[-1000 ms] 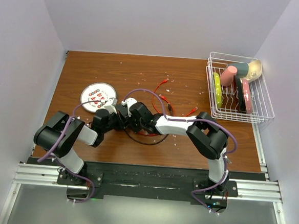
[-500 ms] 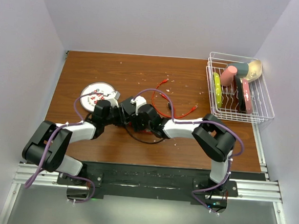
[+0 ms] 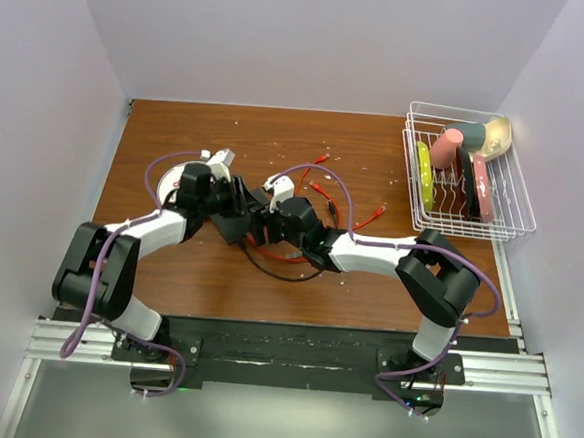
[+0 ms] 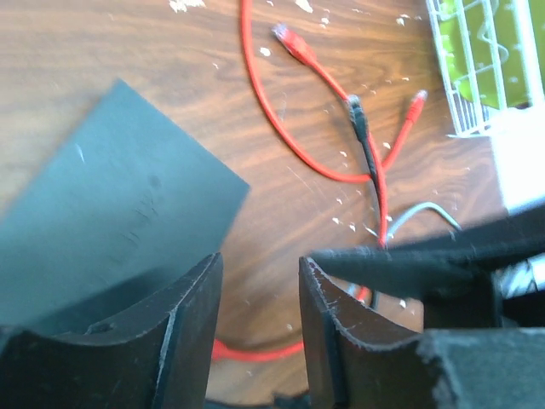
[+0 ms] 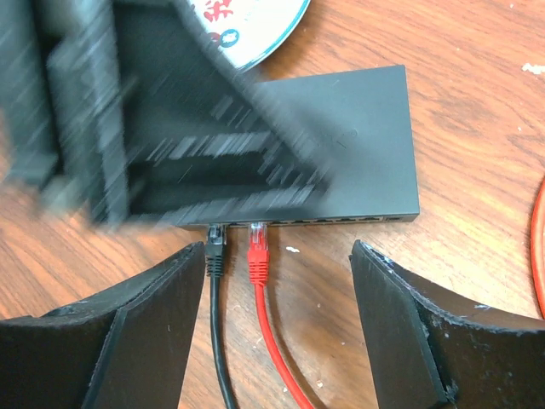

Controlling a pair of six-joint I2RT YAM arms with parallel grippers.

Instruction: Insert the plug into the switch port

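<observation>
The black switch [image 5: 349, 145] lies flat on the wooden table. A red plug [image 5: 258, 249] and a black plug [image 5: 214, 243] sit side by side in ports along its near edge. My right gripper [image 5: 279, 260] is open, its fingers wide on either side of both plugs and touching neither. My left gripper [image 4: 258, 285] is open with only bare table and a strip of red cable between its fingers; the switch [image 4: 111, 221] lies to its left. In the top view both grippers, left [image 3: 231, 207] and right [image 3: 269, 227], meet over the switch and hide most of it.
Loose red cables [image 3: 319, 191] lie just beyond the grippers, and a black cable loop [image 3: 278, 270] runs on the near side. A white plate with red dots [image 5: 247, 25] sits to the left of the switch. A wire dish rack [image 3: 465, 186] stands at the far right.
Both grippers have gone from shut to open. The left arm has stretched farther out, and the right wrist has shifted slightly right and away.
</observation>
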